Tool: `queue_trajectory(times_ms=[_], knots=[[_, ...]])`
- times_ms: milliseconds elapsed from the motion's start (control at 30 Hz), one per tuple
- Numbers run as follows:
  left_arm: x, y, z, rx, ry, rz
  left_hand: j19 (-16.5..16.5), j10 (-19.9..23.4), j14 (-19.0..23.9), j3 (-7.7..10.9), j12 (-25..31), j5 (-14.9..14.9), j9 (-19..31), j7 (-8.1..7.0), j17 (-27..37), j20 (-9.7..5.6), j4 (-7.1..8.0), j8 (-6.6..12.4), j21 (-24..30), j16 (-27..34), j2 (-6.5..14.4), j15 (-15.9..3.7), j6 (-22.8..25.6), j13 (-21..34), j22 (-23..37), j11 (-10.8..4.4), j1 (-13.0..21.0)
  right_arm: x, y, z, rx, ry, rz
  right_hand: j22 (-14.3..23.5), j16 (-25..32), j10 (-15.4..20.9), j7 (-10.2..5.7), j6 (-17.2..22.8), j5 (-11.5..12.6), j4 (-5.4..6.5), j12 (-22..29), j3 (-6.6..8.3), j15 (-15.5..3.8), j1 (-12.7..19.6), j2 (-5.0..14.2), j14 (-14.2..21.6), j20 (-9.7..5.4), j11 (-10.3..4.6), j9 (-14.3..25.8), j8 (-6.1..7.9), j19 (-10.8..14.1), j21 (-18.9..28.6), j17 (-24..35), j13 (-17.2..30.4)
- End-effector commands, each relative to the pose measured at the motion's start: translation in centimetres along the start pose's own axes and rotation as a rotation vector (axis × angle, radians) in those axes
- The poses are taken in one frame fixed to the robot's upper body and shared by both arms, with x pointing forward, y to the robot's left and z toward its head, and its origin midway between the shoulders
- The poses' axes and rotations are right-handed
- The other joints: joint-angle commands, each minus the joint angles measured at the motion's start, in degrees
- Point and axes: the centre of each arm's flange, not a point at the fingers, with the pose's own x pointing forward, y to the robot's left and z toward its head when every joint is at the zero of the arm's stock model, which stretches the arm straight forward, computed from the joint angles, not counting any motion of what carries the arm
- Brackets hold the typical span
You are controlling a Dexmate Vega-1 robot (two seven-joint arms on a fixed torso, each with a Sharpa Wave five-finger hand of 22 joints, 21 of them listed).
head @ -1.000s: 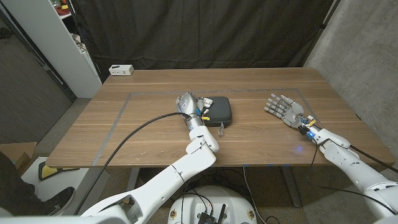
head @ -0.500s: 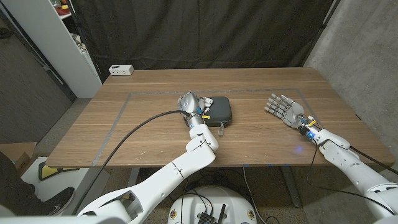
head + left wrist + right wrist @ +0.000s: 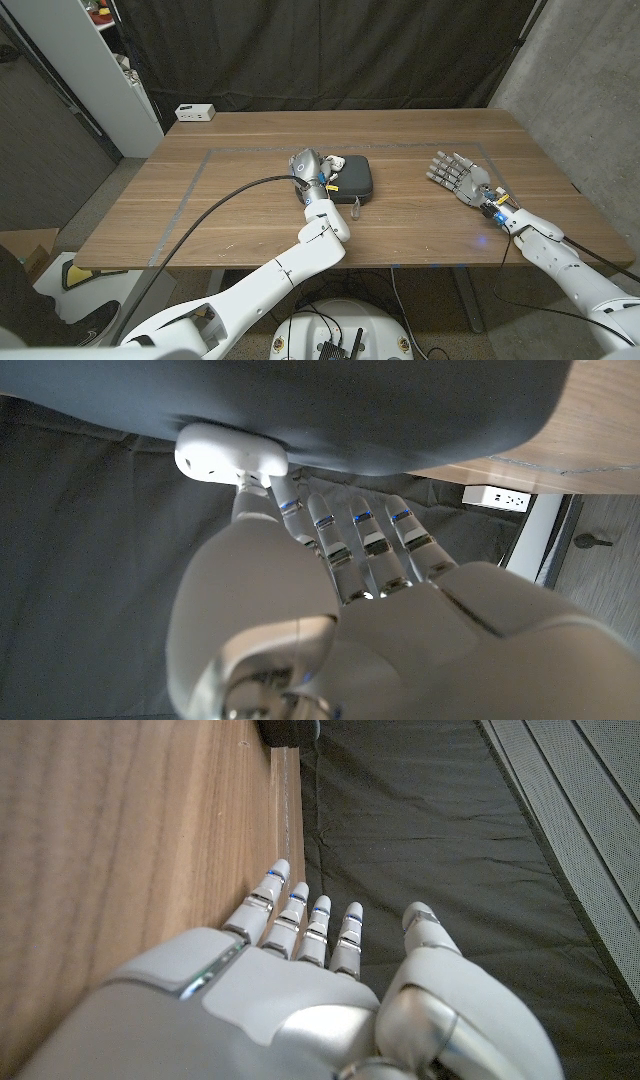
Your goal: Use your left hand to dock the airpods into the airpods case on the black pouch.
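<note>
A black pouch (image 3: pixel 350 178) lies at the table's middle. The white airpods case (image 3: pixel 230 456) sits on the pouch (image 3: pixel 400 410). My left hand (image 3: pixel 308 165) is over the pouch's left end. Its fingers (image 3: pixel 365 540) reach out straight, side by side, towards the case, and one fingertip touches it. The thumb touches the case too, opposite the forefinger. My right hand (image 3: pixel 455 172) hovers over the table at the right with its fingers spread and nothing in it.
A white box (image 3: pixel 195 112) sits at the table's back left, with a white shelf (image 3: pixel 120 70) beyond it. A taped outline (image 3: pixel 200 170) runs across the wood. The left arm's black cable (image 3: pixel 210 210) crosses the front left. A zipper pull (image 3: pixel 357 208) hangs off the pouch's near edge.
My left hand has edged a little to the right, further onto the pouch's left end. The right hand has not moved.
</note>
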Motion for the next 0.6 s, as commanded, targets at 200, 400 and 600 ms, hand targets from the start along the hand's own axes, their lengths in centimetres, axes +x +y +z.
queue_trajectory(times_ms=[200,400,600], knots=[[-0.70,0.26,-0.40,0.011,0.003,-0.001,-0.16,-0.18,-0.51,-1.58,-0.37,0.32,-0.64,-0.38,0.42,-0.20,0.88,-1.63,0.75,0.39,-1.05,-7.00,-2.25,0.64,0.05,0.08,-2.34,-0.34,0.23,-0.20,-0.006,-0.008,0.007,0.18,0.41,0.21,0.62,0.28,0.41,-0.31,0.33,0.32,-4.56,0.03,0.00,0.30,0.37,0.31,0.09,0.08,0.04,0.34,-0.05,0.13],[-0.62,0.40,-0.59,0.017,-0.003,-0.006,-0.25,-0.56,-1.14,-2.02,-0.63,0.38,-1.12,-0.63,0.69,-0.18,1.32,-2.72,0.80,0.47,-1.29,-6.46,-4.06,0.87,0.02,0.02,-3.44,-0.17,0.47,-0.26,-0.008,-0.012,0.008,0.18,0.40,0.27,0.57,0.51,0.44,-0.39,0.35,0.38,-4.52,0.12,0.03,0.31,0.48,0.26,0.08,0.16,0.01,0.33,-0.07,0.13],[-0.80,0.59,-0.89,0.020,-0.005,-0.011,-0.37,-0.86,-1.39,-2.32,-0.82,0.41,-1.44,-0.59,0.92,-0.15,1.54,-3.01,0.81,0.66,-1.55,-6.24,-4.15,1.03,0.00,0.23,-4.14,-0.13,0.75,-0.31,-0.003,-0.010,0.004,0.18,0.39,0.30,0.56,0.58,0.46,-0.44,0.36,0.44,-4.43,0.21,0.10,0.30,0.50,0.24,0.08,0.17,-0.03,0.32,-0.08,0.13]])
